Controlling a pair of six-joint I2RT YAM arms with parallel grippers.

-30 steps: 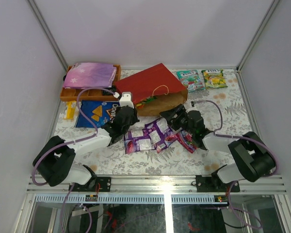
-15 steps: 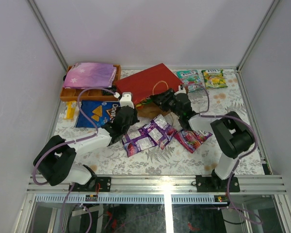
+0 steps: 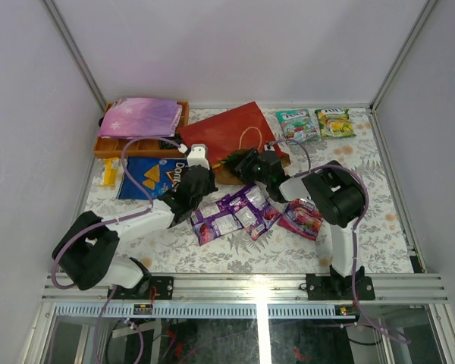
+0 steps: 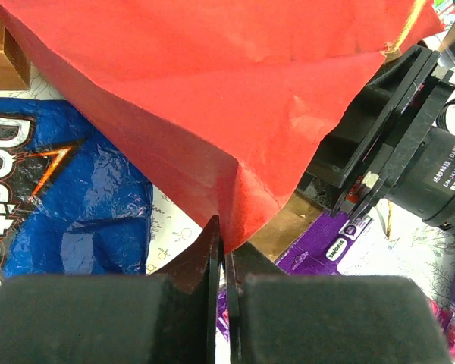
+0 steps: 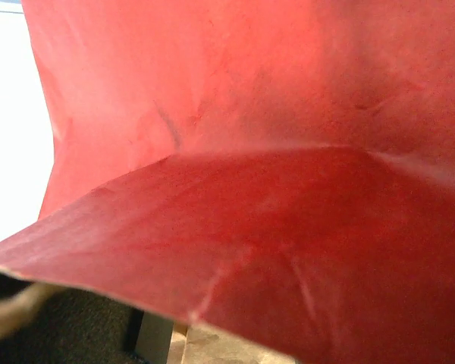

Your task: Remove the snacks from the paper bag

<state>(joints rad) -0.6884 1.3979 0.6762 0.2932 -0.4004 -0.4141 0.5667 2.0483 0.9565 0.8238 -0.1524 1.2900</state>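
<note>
Paper bag [image 3: 229,133], one, red, lies on its side at the back of the bench [image 3: 368,189], mouth toward our arms. Around it we count one blue Doritos bag [image 3: 146,179] to its left, two green packets [image 3: 296,125] at the back right, one pink-red packet [image 3: 303,218], and two purple packets [image 3: 216,224] clustered in front. Our left claw [image 4: 222,244] is clenched on the bag's lower corner. Our right claw [image 3: 236,161] sits at the mouth; red paper fills its camera, and the claw is partly open.
</note>
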